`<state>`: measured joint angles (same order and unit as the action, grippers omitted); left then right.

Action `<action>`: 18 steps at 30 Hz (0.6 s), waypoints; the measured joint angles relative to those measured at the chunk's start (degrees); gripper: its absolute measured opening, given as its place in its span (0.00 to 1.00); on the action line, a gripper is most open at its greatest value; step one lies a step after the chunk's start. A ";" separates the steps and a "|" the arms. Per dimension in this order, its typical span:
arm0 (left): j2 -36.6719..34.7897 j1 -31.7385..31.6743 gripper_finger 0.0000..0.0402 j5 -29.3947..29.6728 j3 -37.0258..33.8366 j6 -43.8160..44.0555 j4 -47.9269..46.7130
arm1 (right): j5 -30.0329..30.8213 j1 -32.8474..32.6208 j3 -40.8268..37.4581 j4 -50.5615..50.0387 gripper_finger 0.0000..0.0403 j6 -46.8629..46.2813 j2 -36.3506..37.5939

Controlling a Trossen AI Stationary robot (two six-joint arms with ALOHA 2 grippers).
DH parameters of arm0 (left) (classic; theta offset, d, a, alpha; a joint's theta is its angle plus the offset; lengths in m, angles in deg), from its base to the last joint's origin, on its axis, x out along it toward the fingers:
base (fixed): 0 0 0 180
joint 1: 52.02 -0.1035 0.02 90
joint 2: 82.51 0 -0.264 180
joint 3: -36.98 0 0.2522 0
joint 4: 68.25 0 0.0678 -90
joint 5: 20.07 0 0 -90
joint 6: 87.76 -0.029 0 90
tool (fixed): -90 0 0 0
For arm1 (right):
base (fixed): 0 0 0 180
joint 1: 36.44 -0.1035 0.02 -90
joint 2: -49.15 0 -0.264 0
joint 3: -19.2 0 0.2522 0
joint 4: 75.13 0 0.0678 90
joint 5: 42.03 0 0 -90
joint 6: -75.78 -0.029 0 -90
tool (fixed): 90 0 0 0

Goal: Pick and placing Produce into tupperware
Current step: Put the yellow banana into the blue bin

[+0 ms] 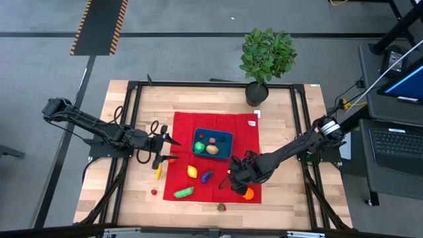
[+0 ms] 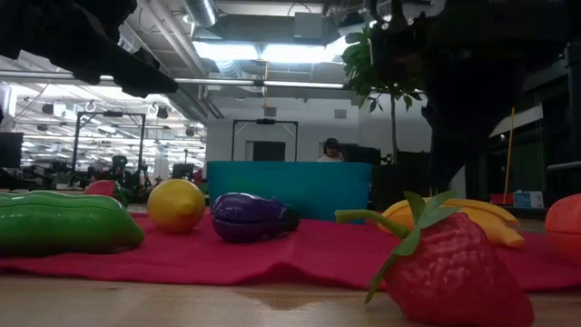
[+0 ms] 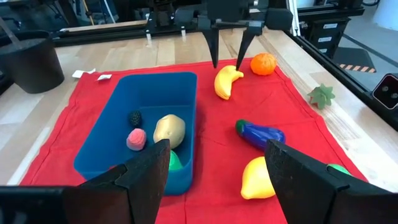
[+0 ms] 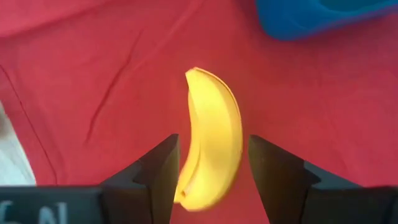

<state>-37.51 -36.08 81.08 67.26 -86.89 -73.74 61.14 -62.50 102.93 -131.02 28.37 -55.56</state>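
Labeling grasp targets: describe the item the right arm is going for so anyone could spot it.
On the large red cloth, look just off the dark teal-blue rectangular plastic container, toward the right arm. There a curved yellow plastic toy banana lies flat between the open fingers of the right end effector. Beside it sits a round orange toy fruit; the banana alone is long and curved.

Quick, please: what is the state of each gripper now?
Left gripper: open, holding nothing.
Right gripper: open, fingers either side of the yellow plastic toy banana, not gripping.
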 joint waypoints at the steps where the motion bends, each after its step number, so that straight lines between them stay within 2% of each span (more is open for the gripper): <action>1: 0.00 0.00 0.63 0.00 0.00 0.00 -0.05 | 0.07 0.02 0.00 0.21 0.47 0.05 -0.35; 18: 0.00 0.02 0.63 0.00 0.00 0.09 -0.13 | 0.16 0.02 -0.04 1.93 0.47 -0.04 -4.13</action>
<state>-37.51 -36.05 81.08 67.26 -86.80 -73.87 61.30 -62.48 102.89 -129.09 28.34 -59.69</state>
